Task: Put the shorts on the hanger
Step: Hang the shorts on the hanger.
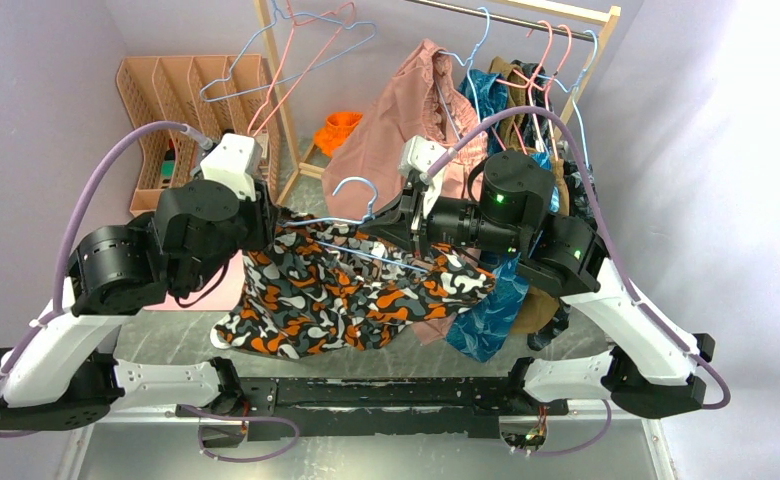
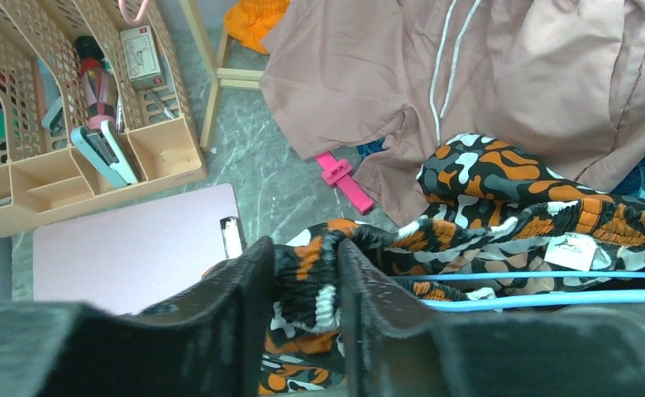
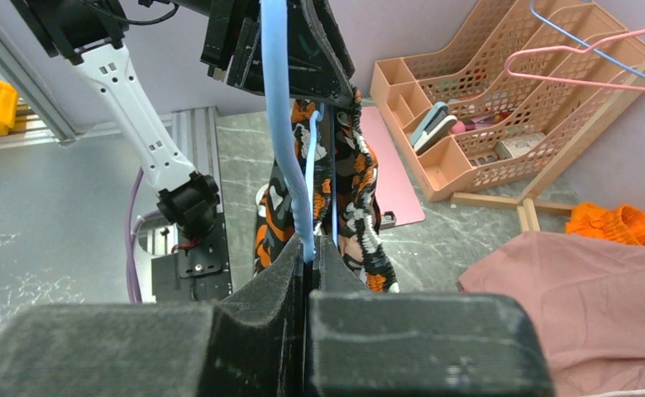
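Where shorts (image 1: 346, 290) droop, tbl's (image 2: 278, 190) grey marble, walls (image 1: 26, 80) lilac.

- The top view looks down from high above and behind the robot, facing the clothes rail (image 1: 526, 15) at the upper edge. It is far enough off to take in the whole table (image 1: 156, 335).
- The left wrist view looks past its own fingers (image 2: 228, 331) at lower centre, very close to the shorts (image 2: 501, 182).
- The right wrist view looks along its own fingers at bottom centre, close to the hanger (image 3: 276, 99) and facing the other arm.
- All three views share the shorts, the hanger and the peach organizer (image 2: 179, 165).
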{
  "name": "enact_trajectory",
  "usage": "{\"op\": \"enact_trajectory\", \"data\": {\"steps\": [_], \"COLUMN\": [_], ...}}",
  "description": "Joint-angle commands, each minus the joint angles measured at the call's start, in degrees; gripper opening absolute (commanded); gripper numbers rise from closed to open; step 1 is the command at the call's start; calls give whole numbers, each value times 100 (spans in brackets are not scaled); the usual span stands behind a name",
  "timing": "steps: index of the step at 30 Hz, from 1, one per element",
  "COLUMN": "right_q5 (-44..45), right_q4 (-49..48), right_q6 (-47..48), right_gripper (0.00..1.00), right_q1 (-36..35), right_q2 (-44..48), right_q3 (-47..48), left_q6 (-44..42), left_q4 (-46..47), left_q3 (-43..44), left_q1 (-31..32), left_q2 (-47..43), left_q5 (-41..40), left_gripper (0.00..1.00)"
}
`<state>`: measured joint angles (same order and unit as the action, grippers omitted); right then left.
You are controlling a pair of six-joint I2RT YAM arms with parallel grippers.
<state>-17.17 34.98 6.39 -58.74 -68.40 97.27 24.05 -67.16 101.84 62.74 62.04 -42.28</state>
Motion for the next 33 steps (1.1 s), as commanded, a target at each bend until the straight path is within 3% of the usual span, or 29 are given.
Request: {"op": "enact_trajectory", "data": {"steps": [1, 5, 19, 21, 24, 26, 27, 28, 33], "right_q5": [-24, 29, 345, 361, 336, 306, 288, 271, 133], "right_q4": [-345, -382, -479, -477, -425, -354, -306, -233, 98], "right_q6": [-59, -72, -47, -50, -50, -50, -50, -50, -92], "right_gripper": [0, 0, 0, 0, 0, 0, 0, 0, 0], "right_q1": [-7, -13, -9, -11, -8, -12, -12, -8, -7], "right_q2": [61, 81, 104, 108, 112, 99, 79, 62, -181], "right_q3": [-19, -72, -179, -182, -112, -1, 73, 165, 982], "left_q6": [-95, -192, -470, -460, -396, -400, -420, -460, -947], "left_q4": [-48, 230, 1442, 1352, 1175, 1176, 1223, 1288, 2286], "left_q3": [112, 99, 64, 39, 17, 54, 108, 169, 192], "left_q1": [-5, -7, -7, -7, -7, -7, -9, -8, -7], "left_q2": [20, -59, -222, -187, -279, -449, -552, -654, -1380], "left_q5": [-87, 192, 2032, 2158, 2075, 1969, 1929, 1892, 1705], "left_gripper": [31, 8, 7, 22, 56, 85, 94, 99, 100]}}
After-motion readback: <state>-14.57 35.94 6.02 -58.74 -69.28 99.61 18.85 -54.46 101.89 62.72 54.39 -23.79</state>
